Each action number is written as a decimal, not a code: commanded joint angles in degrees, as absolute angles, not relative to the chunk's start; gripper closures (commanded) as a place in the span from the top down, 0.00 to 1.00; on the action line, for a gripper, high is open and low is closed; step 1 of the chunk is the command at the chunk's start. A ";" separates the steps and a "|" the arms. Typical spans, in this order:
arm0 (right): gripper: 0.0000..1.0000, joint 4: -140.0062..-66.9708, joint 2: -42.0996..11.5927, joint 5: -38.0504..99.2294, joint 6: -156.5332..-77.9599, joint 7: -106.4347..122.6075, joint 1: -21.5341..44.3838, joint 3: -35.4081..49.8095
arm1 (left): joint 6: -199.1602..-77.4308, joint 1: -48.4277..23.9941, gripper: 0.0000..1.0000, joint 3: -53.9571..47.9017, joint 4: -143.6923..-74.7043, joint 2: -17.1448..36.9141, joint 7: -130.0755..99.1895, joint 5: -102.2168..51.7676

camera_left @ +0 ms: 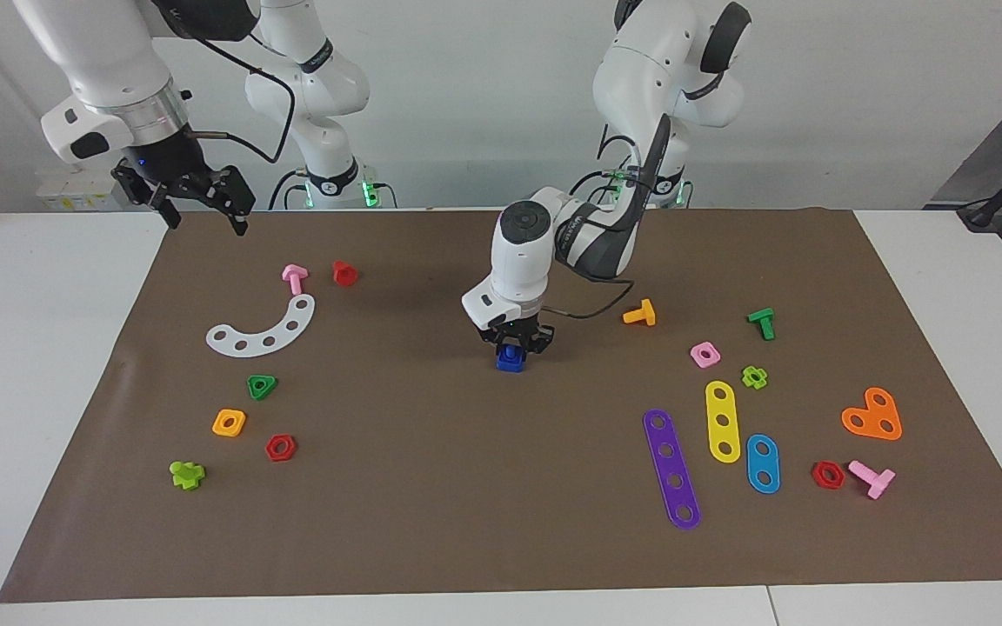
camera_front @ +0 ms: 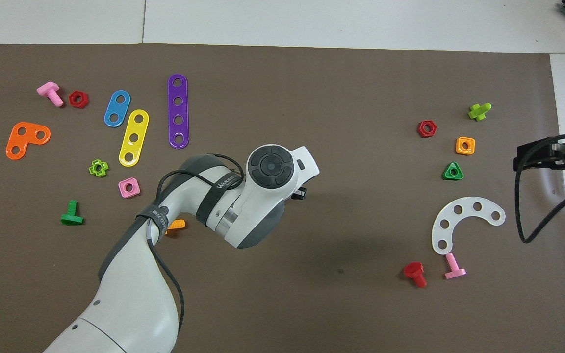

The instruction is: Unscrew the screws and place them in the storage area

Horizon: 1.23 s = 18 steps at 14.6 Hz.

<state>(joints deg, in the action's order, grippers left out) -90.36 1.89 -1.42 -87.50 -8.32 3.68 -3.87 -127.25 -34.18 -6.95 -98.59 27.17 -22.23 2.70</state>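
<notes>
- Screw: a small dark-blue bolt with its square nut, standing on the brown mat about mid-desk, well apart from the coloured parts strewn toward either end.
- Left tool sits straight on top of it, pointing down, fingers closed about halfway on the bolt's upper part; the nut shows below the fingertips, apparently resting on the mat.
- From overhead the left arm's wrist hides the screw entirely.
- The bolt's axis appears upright, in line with the tool, so the coming move looks like a twist about that vertical line to free bolt from nut.
- Right tool waits raised over the mat's edge at its own end, fingers spread wide, holding nothing, well apart from the screw.
- Left arm is plainly the nearer one.
</notes>
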 commanded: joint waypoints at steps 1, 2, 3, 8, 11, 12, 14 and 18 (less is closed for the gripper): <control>1.00 -91.32 2.99 -1.32 -87.36 -7.47 3.43 -3.69 | -123.67 -34.19 0.40 -6.59 -96.34 26.63 -21.80 3.43; 1.00 -91.32 2.99 -1.32 -87.36 -7.56 3.43 -3.60 | -121.92 -34.19 0.40 -6.68 -95.02 26.80 -21.80 3.34; 1.00 -91.32 2.99 -1.32 -87.36 -7.56 3.43 -3.60 | -120.34 -34.10 0.40 -6.59 -93.70 26.89 -21.71 3.17; 1.00 -91.32 2.99 -1.32 -87.36 -7.56 3.43 -3.60 | -115.93 -33.49 0.40 -6.68 -90.79 26.81 -21.62 2.99; 1.00 -91.32 2.99 -1.32 -87.36 -7.47 3.43 -3.69 | -113.65 -32.35 0.40 -6.59 -89.65 26.11 -20.75 2.90; 1.00 -91.32 2.99 -1.32 -87.36 -7.56 3.43 -3.69 | -113.03 -31.04 0.40 -6.77 -89.65 25.67 -19.52 2.90; 1.00 -91.32 2.99 -1.32 -87.36 -7.56 3.43 -3.60 | -112.50 -28.93 0.41 -6.68 -89.82 23.48 -17.07 1.85; 1.00 -91.32 2.99 -1.32 -87.36 -7.56 3.43 -3.60 | -111.36 -22.26 0.43 -6.68 -91.40 22.33 -8.99 1.50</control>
<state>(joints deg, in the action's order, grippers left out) -90.36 1.89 -1.42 -87.50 -8.32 3.68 -3.87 -112.16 -25.75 -6.41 -89.35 23.69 -13.55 2.54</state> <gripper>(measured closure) 0.000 0.524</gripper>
